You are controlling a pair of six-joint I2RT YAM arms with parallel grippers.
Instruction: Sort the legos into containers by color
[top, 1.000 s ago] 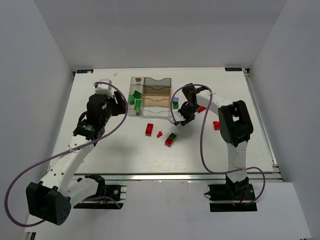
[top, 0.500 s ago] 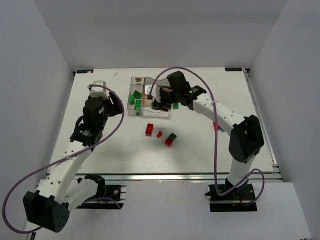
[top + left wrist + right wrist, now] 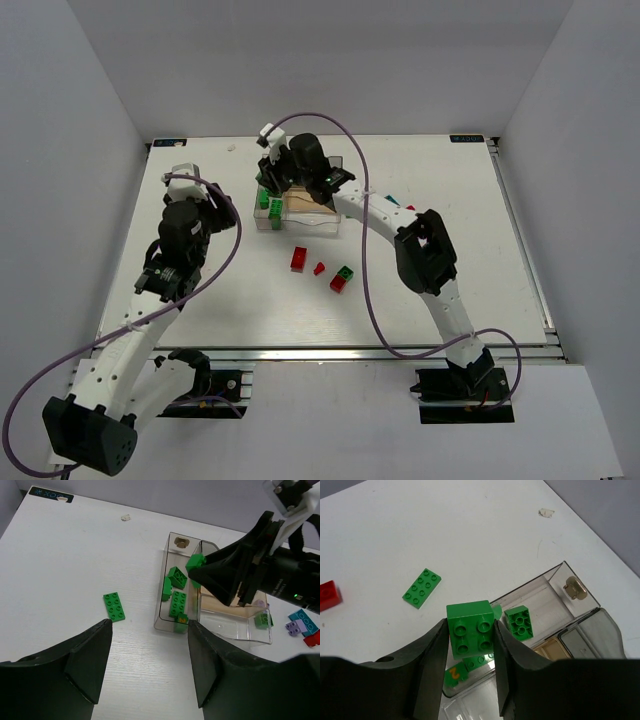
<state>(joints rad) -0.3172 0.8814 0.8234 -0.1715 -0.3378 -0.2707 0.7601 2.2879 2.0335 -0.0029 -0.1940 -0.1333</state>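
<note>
Green 4-stud brick (image 3: 470, 629) is clamped in the right fingers (image 3: 432, 660) over the long green-filled compartment (image 3: 546, 594); it should be lowered centred before release. Left fingers (image 3: 85, 660) are spread, empty.

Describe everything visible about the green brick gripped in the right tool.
The green brick is a small, squarish piece of glossy plastic with four round studs in a two-by-two grid on the face turned toward the wrist camera. The right tool is shut on it, one finger pressing each opposite side; nothing else appears to touch it. It hangs above the long narrow compartment of the brown-tinted tray, over other green bricks already lying inside.
</note>
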